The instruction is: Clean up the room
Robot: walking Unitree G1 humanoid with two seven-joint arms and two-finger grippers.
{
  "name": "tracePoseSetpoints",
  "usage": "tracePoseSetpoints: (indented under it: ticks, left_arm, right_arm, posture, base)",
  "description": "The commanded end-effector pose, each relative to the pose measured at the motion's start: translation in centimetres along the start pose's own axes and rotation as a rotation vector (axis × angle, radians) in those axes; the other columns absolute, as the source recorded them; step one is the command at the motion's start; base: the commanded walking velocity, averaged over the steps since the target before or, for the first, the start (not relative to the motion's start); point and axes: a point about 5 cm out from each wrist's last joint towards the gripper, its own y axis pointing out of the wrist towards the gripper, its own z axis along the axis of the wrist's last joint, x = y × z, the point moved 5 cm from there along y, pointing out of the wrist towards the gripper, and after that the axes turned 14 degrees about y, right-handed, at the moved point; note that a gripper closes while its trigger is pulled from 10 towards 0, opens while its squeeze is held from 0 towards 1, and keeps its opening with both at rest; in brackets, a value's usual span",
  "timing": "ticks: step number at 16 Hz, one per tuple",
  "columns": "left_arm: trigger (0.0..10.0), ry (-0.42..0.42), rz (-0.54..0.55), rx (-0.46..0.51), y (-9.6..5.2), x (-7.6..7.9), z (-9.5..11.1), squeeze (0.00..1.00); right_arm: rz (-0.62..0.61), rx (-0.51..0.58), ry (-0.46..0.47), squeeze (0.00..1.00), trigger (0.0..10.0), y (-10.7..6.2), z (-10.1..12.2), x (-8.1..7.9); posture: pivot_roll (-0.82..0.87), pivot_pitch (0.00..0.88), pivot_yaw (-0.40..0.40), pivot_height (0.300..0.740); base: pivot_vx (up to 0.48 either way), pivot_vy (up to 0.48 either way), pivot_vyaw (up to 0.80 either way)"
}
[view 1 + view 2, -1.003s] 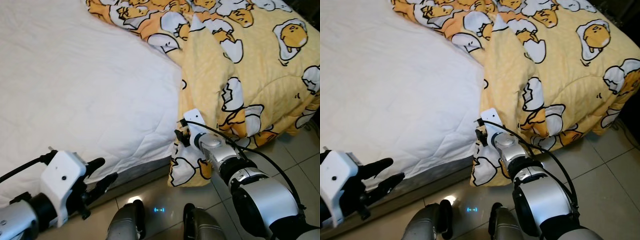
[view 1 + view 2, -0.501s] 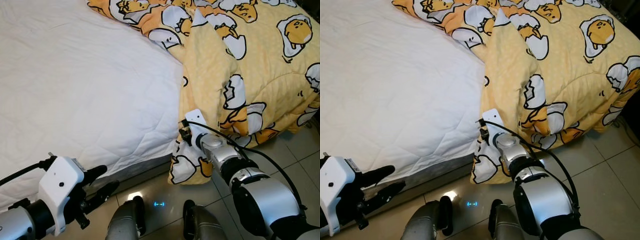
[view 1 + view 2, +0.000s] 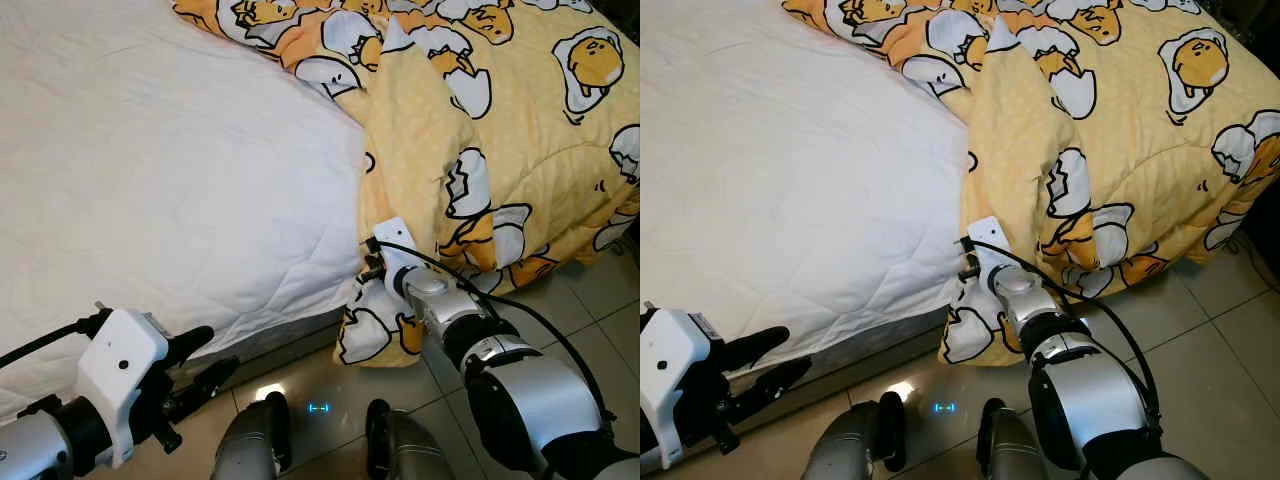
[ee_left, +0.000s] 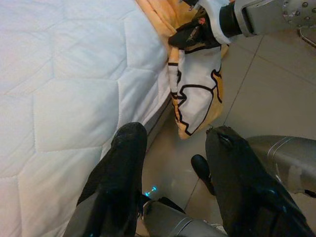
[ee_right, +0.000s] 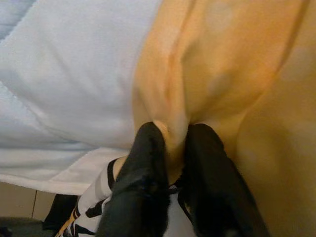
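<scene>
Blanket (image 3: 520,130), yellow with cartoon eggs, is the thing in play: it lies heaped over the far side of the bed and spills down the mattress corner toward the floor, and its hanging edge is right in the right gripper (image 5: 170,148). Nearest to us, the robot's own legs (image 3: 255,445) stand on the tiled floor (image 3: 590,310), with a small blue light glinting on the tile between them. Just ahead, low on the left, the left gripper (image 4: 173,163) hovers beside the mattress edge, its two black fingers spread well apart with nothing between them, pointing toward the dangling blanket corner. Over on the right, the silver arm reaches in to the bed's corner. There the right gripper's fingers (image 5: 148,163) are pinched tight together on a fold of yellow fabric, cloth bunched up between the pads. Below that grip a flap of blanket with a white egg print hangs free toward the tiles. Beyond and to the left of the grip, the white quilted mattress (image 3: 150,180) stretches away bare. Beyond and to the right, the blanket rises in thick folds.
</scene>
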Motion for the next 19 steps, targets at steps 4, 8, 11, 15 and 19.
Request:
tracePoseSetpoints:
  ticks: [4, 8, 11, 15, 19]
  left_arm:
    - [10.0, 0.009, -0.007, 0.008, 0.2, 0.5, 0.4, 0.0]
    - [10.0, 0.008, -0.005, 0.034, 1.4, 0.3, 0.8, 0.0]
    - [10.0, 0.01, -0.01, 0.06, 2.4, 0.0, 1.1, 0.0]
    - [10.0, 0.003, -0.027, 0.074, 3.2, 0.3, 1.3, 0.0]
    - [10.0, -0.008, -0.049, 0.091, 3.9, 0.9, 1.5, 0.0]
  right_arm:
    - [0.04, -0.01, 0.029, 0.0, 0.0, -0.2, -0.2, 0.4]
    - [0.254, -0.035, 0.007, 0.0, 0.0, -1.0, -1.3, -0.5]
    - [0.533, -0.078, -0.008, 0.0, 0.0, -2.6, -3.1, -2.1]
    - [0.996, -0.352, -0.235, 0.0, 0.0, -9.8, -12.6, -3.5]
    - [1.213, -0.466, -0.179, 0.0, 0.0, -19.0, -17.7, -4.9]
  posture:
    - [0.19, 0.303, 0.01, 0.74]
    - [0.15, 0.283, 0.011, 0.74]
    - [0.12, 0.272, 0.018, 0.74]
    - [0.09, 0.26, 0.024, 0.74]
    - [0.07, 0.256, 0.032, 0.74]
  base:
    - [0.0, 0.0, 0.0]
    - [0.0, 0.0, 0.0]
    - [0.0, 0.0, 0.0]
    - [0.0, 0.0, 0.0]
    - [0.0, 0.0, 0.0]
